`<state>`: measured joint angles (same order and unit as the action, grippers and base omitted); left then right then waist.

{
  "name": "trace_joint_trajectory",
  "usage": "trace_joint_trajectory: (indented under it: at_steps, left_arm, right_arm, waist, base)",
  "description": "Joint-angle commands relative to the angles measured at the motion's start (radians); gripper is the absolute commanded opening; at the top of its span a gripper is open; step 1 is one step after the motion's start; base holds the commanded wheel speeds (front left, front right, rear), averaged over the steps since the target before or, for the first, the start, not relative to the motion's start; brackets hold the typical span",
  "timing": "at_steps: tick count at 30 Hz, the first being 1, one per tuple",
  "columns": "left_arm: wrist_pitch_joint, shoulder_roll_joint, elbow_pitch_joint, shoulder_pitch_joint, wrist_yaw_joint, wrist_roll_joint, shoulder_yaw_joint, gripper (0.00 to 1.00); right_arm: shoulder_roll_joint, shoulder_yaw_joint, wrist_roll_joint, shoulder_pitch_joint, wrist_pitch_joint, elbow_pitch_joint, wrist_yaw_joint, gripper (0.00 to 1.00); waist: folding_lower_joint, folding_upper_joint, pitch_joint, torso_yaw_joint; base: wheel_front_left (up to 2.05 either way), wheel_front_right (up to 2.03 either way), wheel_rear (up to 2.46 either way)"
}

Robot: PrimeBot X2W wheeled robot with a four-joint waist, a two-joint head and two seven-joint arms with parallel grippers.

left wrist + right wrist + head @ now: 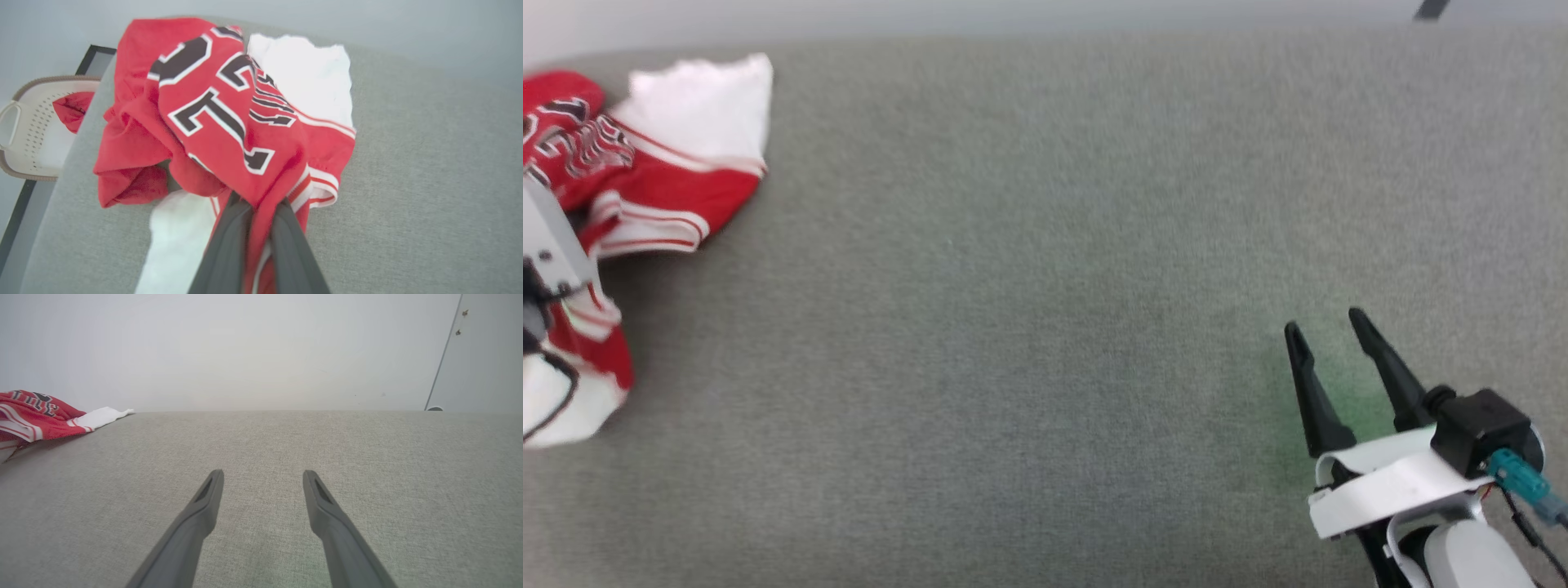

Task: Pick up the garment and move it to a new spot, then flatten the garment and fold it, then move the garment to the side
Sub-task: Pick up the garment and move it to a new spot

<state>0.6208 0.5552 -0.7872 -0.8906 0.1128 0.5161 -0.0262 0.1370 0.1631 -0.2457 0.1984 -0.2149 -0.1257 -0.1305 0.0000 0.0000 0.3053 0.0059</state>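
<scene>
The garment (670,180) is a red jersey T-shirt with white sleeves and black lettering, lying crumpled at the far left of the grey surface. In the left wrist view the garment (220,122) bunches up in front of my left gripper (257,204), whose two dark fingers are shut on a fold of red cloth. A pale part of my left arm (547,245) lies over the shirt at the head view's left edge. My right gripper (1327,327) stands open at the lower right, far from the shirt, with nothing between its fingers. The garment (36,414) also shows at the left of the right wrist view.
A grey fabric surface (1045,327) spreads across the whole scene. Beyond its left edge, in the left wrist view, a pale perforated laundry basket (36,122) holds some red cloth. A pale wall rises behind the surface.
</scene>
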Motion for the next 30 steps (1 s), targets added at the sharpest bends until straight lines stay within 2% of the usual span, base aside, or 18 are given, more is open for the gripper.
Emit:
trace_joint_trajectory:
  at_steps: [1, 14, 22, 30]
  left_arm:
    - [-0.013, 0.006, 0.011, -0.018, 0.006, -0.005, 0.009, 0.00]
    - [-0.072, 0.037, 0.143, -0.123, 0.018, -0.021, 0.128, 0.00]
    - [-0.014, 0.031, 0.246, -0.155, 0.018, -0.004, 0.185, 0.00]
    - [0.085, -0.009, 0.353, -0.136, -0.003, 0.033, 0.210, 0.00]
  right_arm:
    - [-0.006, -0.002, -0.008, -0.019, 0.001, -0.004, 0.000, 1.00]
    - [-0.030, -0.004, -0.014, -0.074, 0.006, -0.011, 0.000, 1.00]
    - [-0.041, -0.040, -0.015, -0.102, 0.001, -0.009, 0.000, 1.00]
    - [-0.044, -0.104, 0.006, -0.110, -0.001, 0.001, 0.000, 1.00]
  waist:
    - [0.0000, 0.0000, -0.084, 0.037]
    - [0.0000, 0.0000, -0.220, 0.061]
    - [0.0000, 0.0000, -0.266, 0.046]
    - [0.0000, 0.0000, -0.277, -0.001]
  base:
    - [0.00, 0.00, 0.00]
    - [0.00, 0.00, 0.00]
    - [0.00, 0.00, 0.00]
    - [0.00, 0.00, 0.00]
